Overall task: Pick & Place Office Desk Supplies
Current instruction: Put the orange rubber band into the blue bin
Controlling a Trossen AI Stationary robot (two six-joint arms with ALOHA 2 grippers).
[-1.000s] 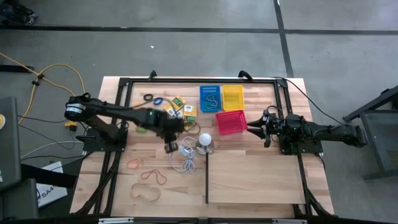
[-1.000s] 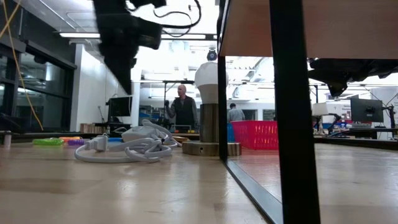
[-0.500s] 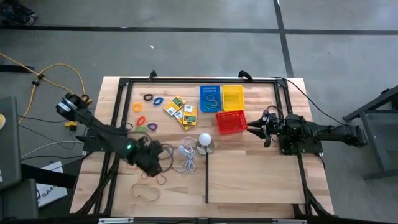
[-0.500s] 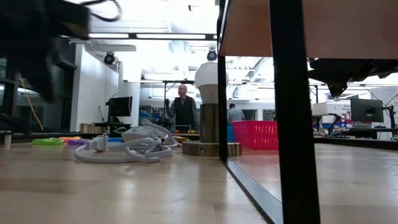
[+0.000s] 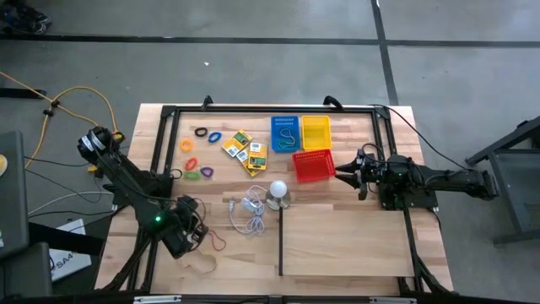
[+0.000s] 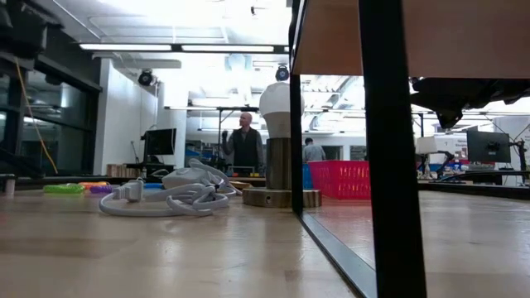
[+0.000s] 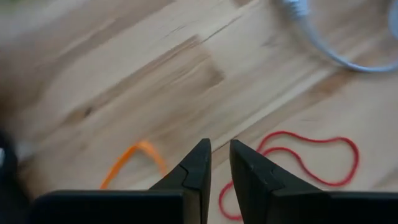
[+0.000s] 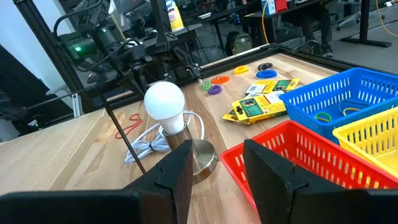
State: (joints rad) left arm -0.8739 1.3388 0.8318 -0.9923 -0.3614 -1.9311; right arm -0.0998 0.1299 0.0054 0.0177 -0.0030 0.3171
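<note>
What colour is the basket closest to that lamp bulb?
Red. The basket shows best in the right wrist view, just beside the white bulb.

Red basket (image 5: 313, 165), yellow basket (image 5: 316, 133) and blue basket (image 5: 285, 133); white bulb (image 5: 278, 189). Yellow-and-green packets (image 5: 245, 149). Red rubber band (image 7: 298, 165) beside an orange rubber band (image 7: 134, 160).

The left arm reaches down toward the table's near left part, its left gripper (image 7: 216, 163) pointed down close above the wood with fingers nearly together (a narrow gap shows), while the right gripper (image 5: 354, 175) waits at the right, fingers apart.
</note>
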